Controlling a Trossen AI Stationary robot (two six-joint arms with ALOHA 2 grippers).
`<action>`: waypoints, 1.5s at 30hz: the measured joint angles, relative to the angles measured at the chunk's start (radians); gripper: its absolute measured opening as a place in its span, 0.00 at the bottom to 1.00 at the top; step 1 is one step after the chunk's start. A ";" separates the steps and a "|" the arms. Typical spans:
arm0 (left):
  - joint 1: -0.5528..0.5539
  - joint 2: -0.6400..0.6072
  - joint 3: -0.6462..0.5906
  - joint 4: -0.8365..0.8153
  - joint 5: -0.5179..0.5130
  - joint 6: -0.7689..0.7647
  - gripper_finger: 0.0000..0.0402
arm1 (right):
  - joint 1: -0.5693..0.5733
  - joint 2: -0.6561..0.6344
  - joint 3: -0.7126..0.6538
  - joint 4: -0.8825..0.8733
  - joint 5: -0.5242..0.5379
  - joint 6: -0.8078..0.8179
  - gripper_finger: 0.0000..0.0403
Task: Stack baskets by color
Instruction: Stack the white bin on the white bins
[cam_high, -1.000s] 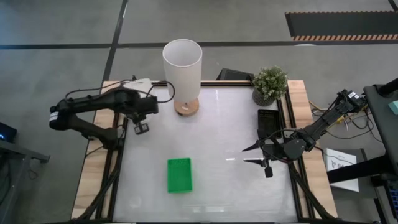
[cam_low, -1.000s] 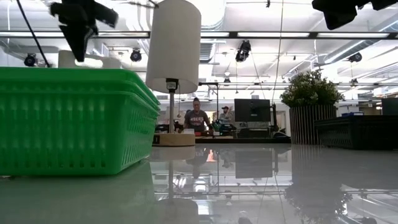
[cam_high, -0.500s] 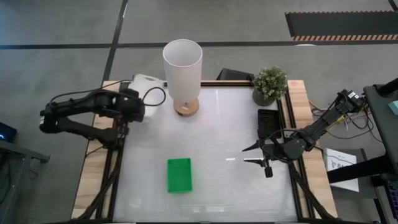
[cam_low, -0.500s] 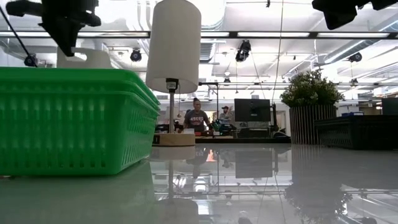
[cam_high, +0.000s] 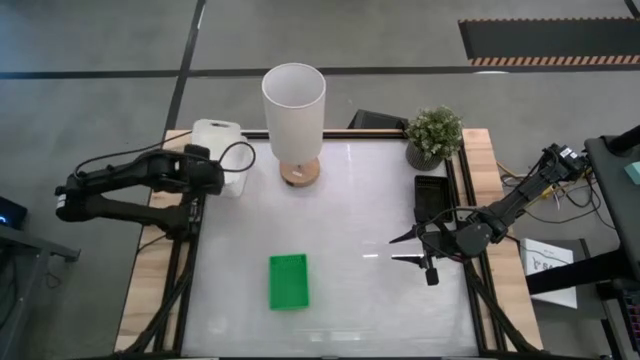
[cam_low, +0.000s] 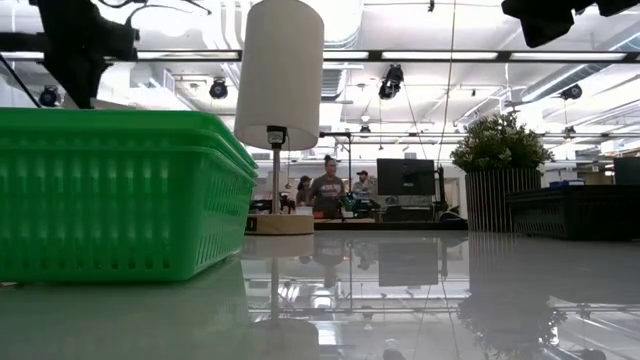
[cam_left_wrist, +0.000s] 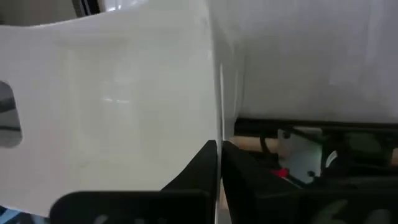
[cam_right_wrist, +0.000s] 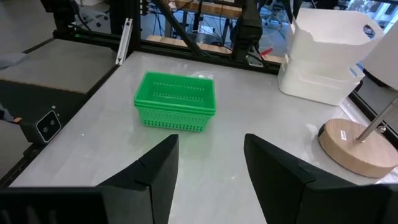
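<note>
At the desk's (cam_high: 340, 300) far left corner we see the left tool (cam_high: 213, 180) clenched on the thin wall of a white basket (cam_high: 220, 155), its fingers (cam_left_wrist: 205, 163) pinching that wall between them. The right wrist view shows this basket seated on more white ones beneath it. A stack of green baskets (cam_high: 288, 281) sits toward the near edge, left of centre, well apart from both arms. A black basket (cam_high: 431, 196) lies along the right edge, just in front of the potted plant (cam_high: 433, 135) at the far right corner. Beside it, near the right edge, the right tool (cam_high: 406, 249) hangs released, fingers (cam_right_wrist: 155, 169) partly open and grasping nothing. The tall white lamp (cam_high: 294, 120) stands by the far edge, near the white baskets.
</note>
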 joint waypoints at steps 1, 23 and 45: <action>0.000 -0.001 -0.012 -0.001 -0.011 0.000 0.00 | 0.000 0.000 0.000 0.000 0.000 0.000 0.44; 0.004 -0.004 -0.111 0.019 -0.093 0.027 0.00 | 0.000 0.000 0.000 0.000 0.000 -0.001 0.44; 0.004 0.003 -0.124 0.079 -0.178 0.026 0.26 | 0.000 0.000 0.000 0.000 0.000 -0.009 0.44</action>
